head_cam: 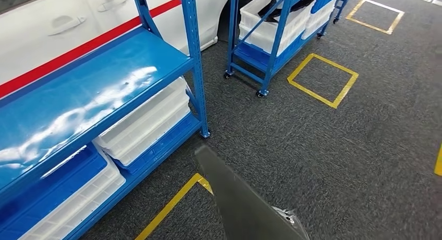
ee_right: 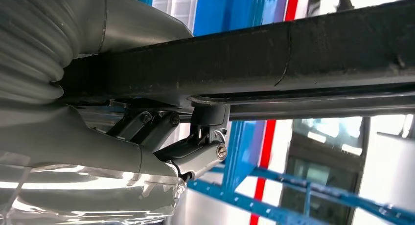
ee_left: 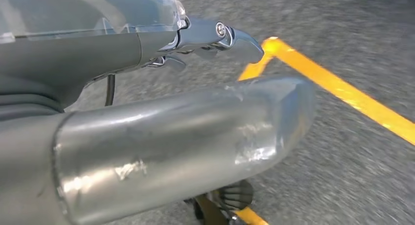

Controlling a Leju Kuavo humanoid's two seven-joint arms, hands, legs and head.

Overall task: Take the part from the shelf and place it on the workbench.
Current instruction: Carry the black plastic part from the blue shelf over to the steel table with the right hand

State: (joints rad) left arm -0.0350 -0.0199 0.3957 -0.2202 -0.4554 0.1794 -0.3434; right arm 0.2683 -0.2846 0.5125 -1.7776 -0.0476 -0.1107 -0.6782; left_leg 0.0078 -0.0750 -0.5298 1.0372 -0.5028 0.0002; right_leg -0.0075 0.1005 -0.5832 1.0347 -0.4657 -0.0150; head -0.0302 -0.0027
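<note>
**Part in transit, carried low in front of the shelf**

The dark grey part (head_cam: 245, 203) sits near you at bottom centre, just right of the blue shelf (head_cam: 193, 52). Your right hand (ee_right: 195, 151) clamps its long, stiff bar from beneath. Your left hand (ee_left: 210, 39) appears to hold nothing, but blur prevents confirmation. Treat the part as rigid, with a matte, scuffed surface and unknown weight; grip along the straight edge.
</note>
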